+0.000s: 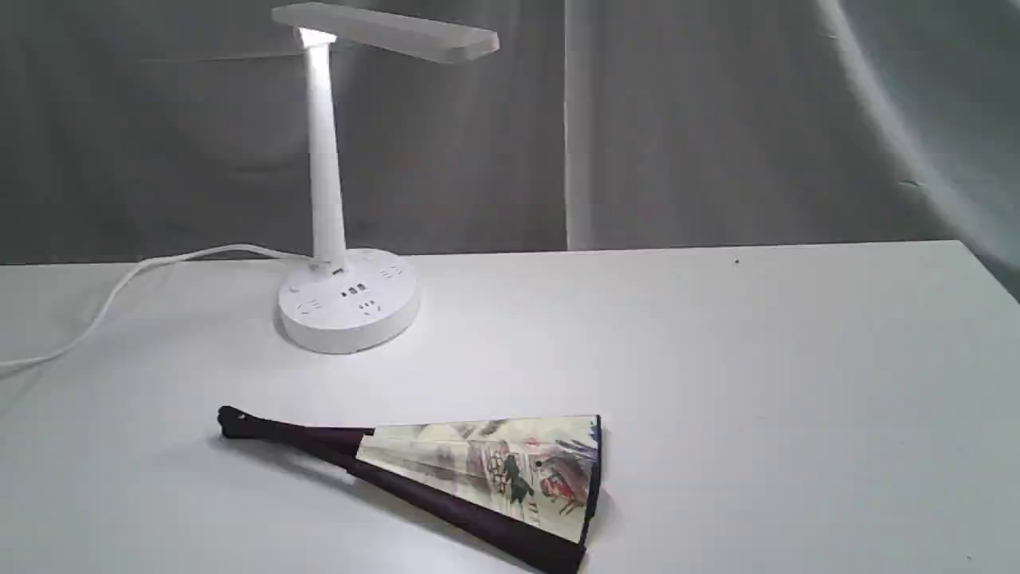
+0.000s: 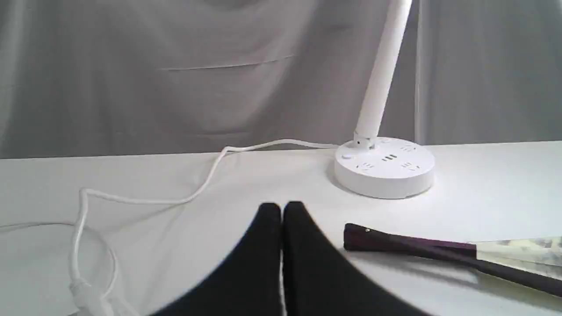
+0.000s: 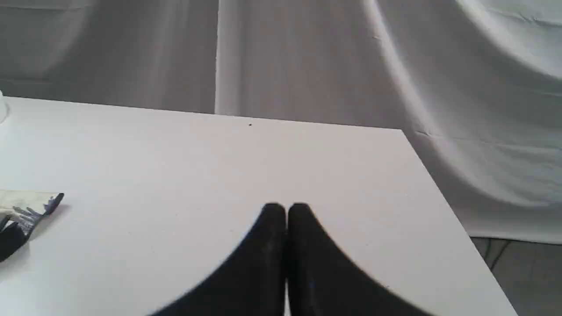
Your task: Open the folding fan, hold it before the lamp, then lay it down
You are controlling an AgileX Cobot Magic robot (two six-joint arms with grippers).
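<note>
The folding fan (image 1: 470, 470) lies partly spread on the white table (image 1: 757, 359), its maroon pivot end toward the left and its painted leaf toward the right. Behind it stands the white lamp (image 1: 327, 199) on its round base. Neither arm shows in the exterior view. In the left wrist view my left gripper (image 2: 282, 208) is shut with nothing in it, a short way from the fan's pivot end (image 2: 395, 241) and in front of the lamp base (image 2: 384, 172). My right gripper (image 3: 286, 210) is shut and empty; only the fan's leaf corner (image 3: 30, 208) shows in its view.
The lamp's white cord (image 1: 135, 275) trails left from the base and loops over the table (image 2: 131, 199). Grey cloth hangs behind the table. The table's right edge (image 3: 439, 175) drops off to draped cloth and floor.
</note>
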